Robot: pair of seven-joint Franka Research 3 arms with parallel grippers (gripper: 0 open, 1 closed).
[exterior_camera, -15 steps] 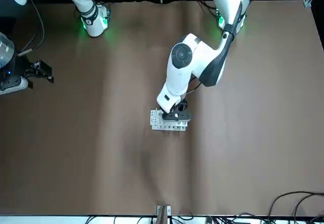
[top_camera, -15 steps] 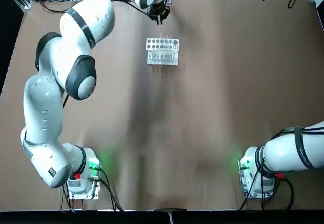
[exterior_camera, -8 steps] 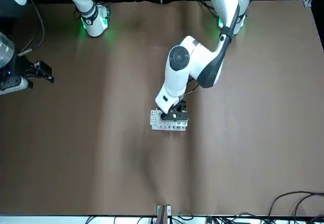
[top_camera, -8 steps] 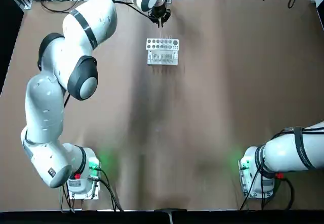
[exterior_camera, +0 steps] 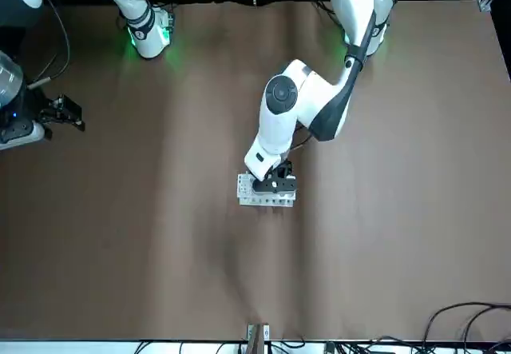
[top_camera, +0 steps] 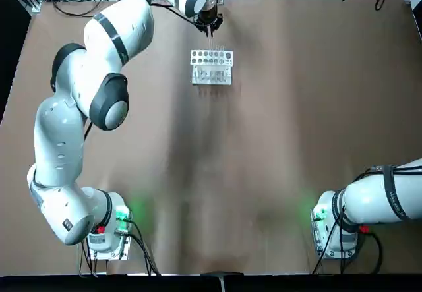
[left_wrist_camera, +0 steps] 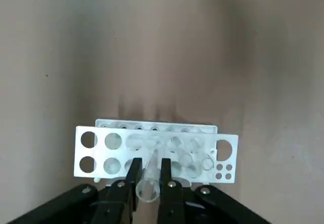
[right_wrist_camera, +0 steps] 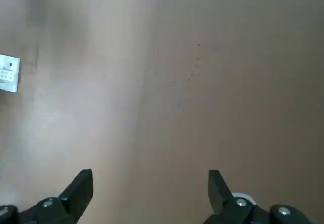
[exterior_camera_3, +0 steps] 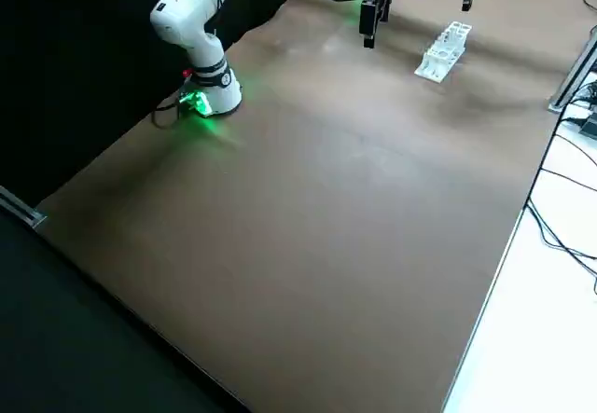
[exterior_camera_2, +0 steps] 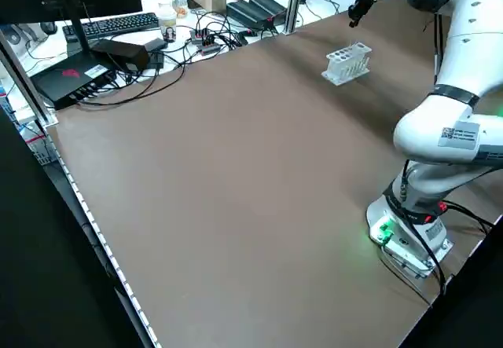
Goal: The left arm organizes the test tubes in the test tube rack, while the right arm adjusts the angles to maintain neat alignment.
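Above the test tube rack (left_wrist_camera: 152, 150), left gripper (left_wrist_camera: 148, 173) pinching 1 test tube (left_wrist_camera: 147, 186) (wrist view only) — right gripper (right_wrist_camera: 150, 183) wide.

white test tube rack (top_camera: 211, 66) stood upright at table's far middle, clear test tube (left_wrist_camera: 147, 181) pinched above it

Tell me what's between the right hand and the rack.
Only bare brown table, as the top view shows; the right hand sits far from the rack.

right arm (top_camera: 379, 203) cut off, test tubes (left_wrist_camera: 195, 159) barely discernible
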